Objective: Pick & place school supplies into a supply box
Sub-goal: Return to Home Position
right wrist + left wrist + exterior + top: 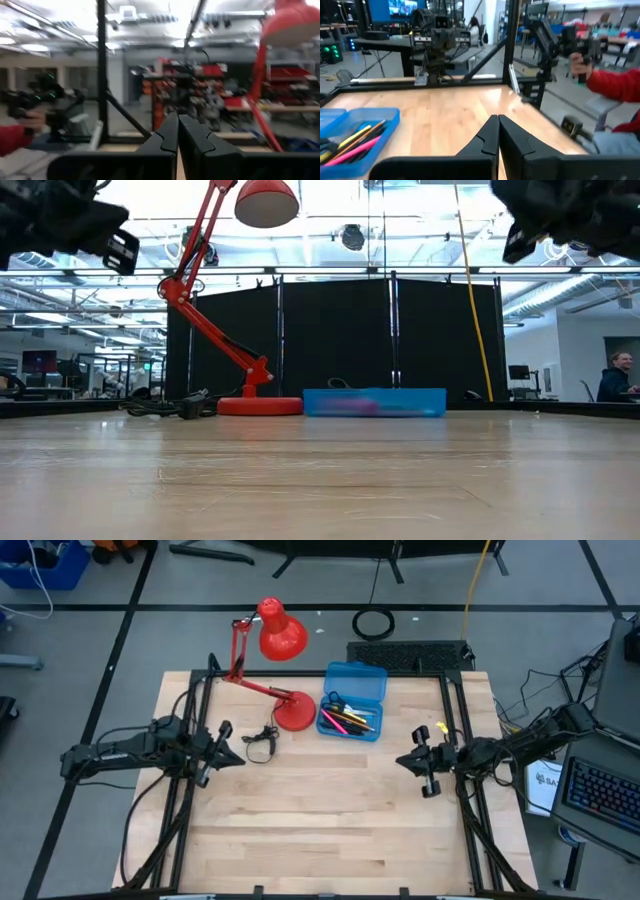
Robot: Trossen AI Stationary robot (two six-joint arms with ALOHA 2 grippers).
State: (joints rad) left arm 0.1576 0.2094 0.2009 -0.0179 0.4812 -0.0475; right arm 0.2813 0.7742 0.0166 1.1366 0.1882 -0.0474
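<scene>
The nearest thing is bare wood surface (320, 830), which fills the bottom half of the overhead frame. Around mid-frame the two arms face each other across it. The left arm (150, 745) comes in from the left edge and the right arm (500, 752) from the right edge. Both are lifted off the wood, so the low camera only catches them as dark lumps in its top corners. Each wrist cam shows its own jaws pressed together with nothing pinched, and both are well apart from the supplies.

A bit further back, a small black wire loop (262, 738) lies just right of the left arm's tip. Near it is the red desk lamp (294, 712), round base a little above centre and shade swung up toward the top of the frame. Just right of that base is the blue supply box (360, 680), upper middle of the frame, with its lid flipped open toward the top edge. In the tray I can make out a pink pen (351, 151) and a yellow marker (356, 136) lying side by side. There's darker stuff bunched next to them that I can't really sort out.

Past the surface, a black cable coil (373, 622) sits on the floor near the top of the overhead frame. A keyboard (600, 795) pokes in at the right edge. At the right of the left wrist frame there's a red sleeve (615, 82), and a person (612, 380) shows at the far right of the low frame.
</scene>
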